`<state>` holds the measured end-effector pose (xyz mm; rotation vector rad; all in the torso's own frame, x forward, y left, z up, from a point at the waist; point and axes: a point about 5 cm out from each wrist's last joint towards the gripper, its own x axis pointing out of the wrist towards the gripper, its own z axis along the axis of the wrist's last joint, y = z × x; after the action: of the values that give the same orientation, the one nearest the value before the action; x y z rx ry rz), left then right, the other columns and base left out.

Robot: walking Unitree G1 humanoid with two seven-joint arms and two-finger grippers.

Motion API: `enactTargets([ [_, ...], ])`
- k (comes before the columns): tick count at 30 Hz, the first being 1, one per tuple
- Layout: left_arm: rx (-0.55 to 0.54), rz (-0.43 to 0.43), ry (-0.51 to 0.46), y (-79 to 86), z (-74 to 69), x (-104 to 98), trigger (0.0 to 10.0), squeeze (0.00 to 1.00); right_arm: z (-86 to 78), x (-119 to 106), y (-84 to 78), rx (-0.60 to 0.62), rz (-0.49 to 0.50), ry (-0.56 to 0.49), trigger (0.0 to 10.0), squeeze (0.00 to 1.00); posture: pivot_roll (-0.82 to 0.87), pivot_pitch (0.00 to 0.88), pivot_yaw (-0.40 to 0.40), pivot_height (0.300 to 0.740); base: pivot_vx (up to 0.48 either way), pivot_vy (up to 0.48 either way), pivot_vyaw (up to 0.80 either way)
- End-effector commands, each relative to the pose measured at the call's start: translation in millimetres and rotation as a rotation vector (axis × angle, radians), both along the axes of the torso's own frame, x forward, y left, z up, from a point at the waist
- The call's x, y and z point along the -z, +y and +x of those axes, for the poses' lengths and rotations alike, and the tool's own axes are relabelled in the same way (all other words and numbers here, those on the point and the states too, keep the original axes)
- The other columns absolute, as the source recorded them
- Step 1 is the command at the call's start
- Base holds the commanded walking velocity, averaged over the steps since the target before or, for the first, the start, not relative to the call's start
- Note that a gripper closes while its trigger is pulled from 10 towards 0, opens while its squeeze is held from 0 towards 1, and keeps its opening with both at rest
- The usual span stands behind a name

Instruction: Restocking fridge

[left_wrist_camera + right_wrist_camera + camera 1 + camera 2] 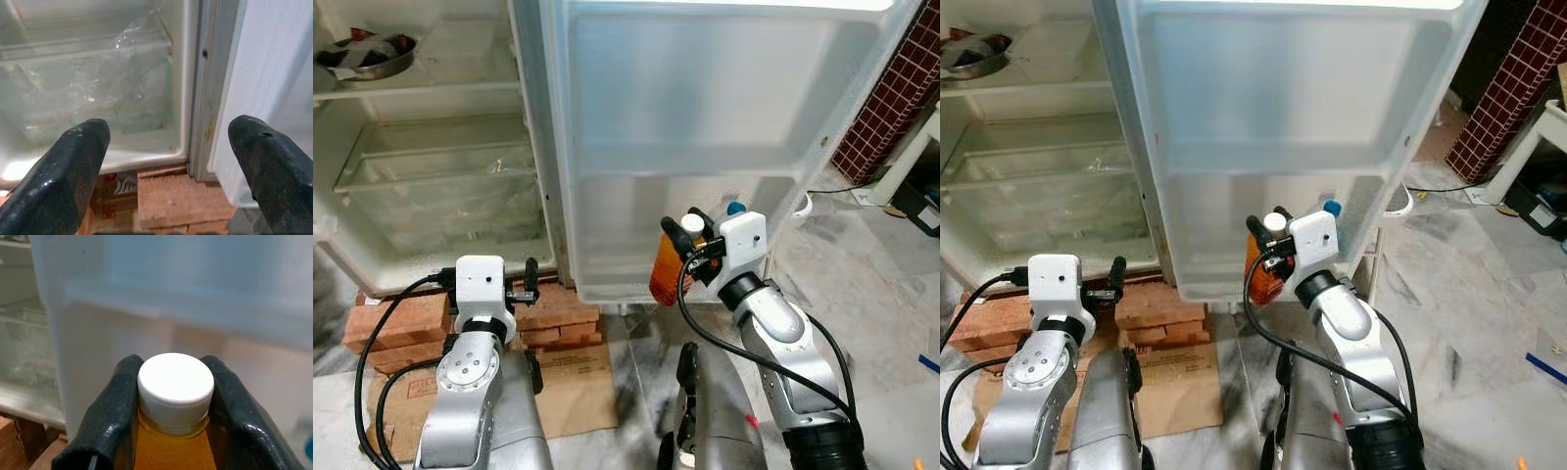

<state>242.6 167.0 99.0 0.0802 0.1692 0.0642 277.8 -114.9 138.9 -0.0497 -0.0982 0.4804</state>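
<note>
An orange drink bottle (666,269) with a white cap (175,384) hangs upright just in front of the lowest shelf (685,235) of the open fridge door. My right gripper (690,235) is shut on its neck, just under the cap. My left gripper (521,284) is open and holds nothing, low in front of the fridge body beside the clear crisper drawer (83,93). A second bottle's blue cap (735,208) shows behind my right wrist; I cannot tell whether it stands in the door shelf.
The fridge stands on red bricks (401,323) with flattened cardboard (568,382) on the marble floor. A metal bowl (367,56) sits on an upper fridge shelf. A dark red tiled wall (891,93) and white furniture (915,157) lie to the right.
</note>
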Motion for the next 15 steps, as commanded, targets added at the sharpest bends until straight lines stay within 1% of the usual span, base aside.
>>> enactTargets([
  [1, 0.006, 0.006, -0.013, -0.4, 0.1, -3.3, 10.0, 0.00, 2.0, -11.5, 9.0, -0.044, -0.014, -0.070, 10.0, 0.00, 0.04, 0.000, -0.031, 0.482, 0.000, 0.000, 0.00],
  [4, 0.010, -0.001, -0.025, -1.3, -0.2, -4.6, 10.0, 0.00, 4.0, -13.5, 13.1, -0.063, -0.027, -0.091, 10.0, 0.00, 0.04, 0.000, -0.032, 0.482, 0.000, 0.000, 0.00],
  [8, 0.015, -0.006, -0.023, -2.1, -2.1, -5.8, 10.0, 0.00, 12.5, -17.5, 17.7, -0.079, -0.052, -0.128, 10.0, 0.00, 0.05, 0.009, -0.032, 0.482, 0.000, 0.000, 0.00],
  [10, 0.015, -0.005, -0.022, -2.0, -3.2, -6.0, 10.0, 0.00, 13.9, -18.5, 18.1, -0.081, -0.060, -0.138, 10.0, 0.00, 0.06, 0.014, -0.032, 0.482, 0.000, 0.000, 0.00],
  [15, 0.010, -0.008, -0.021, -1.8, -9.0, -7.1, 10.0, 0.00, 24.5, -20.7, 14.6, -0.050, -0.125, -0.196, 10.0, 0.00, 0.07, 0.035, -0.036, 0.482, 0.000, 0.000, 0.00],
])
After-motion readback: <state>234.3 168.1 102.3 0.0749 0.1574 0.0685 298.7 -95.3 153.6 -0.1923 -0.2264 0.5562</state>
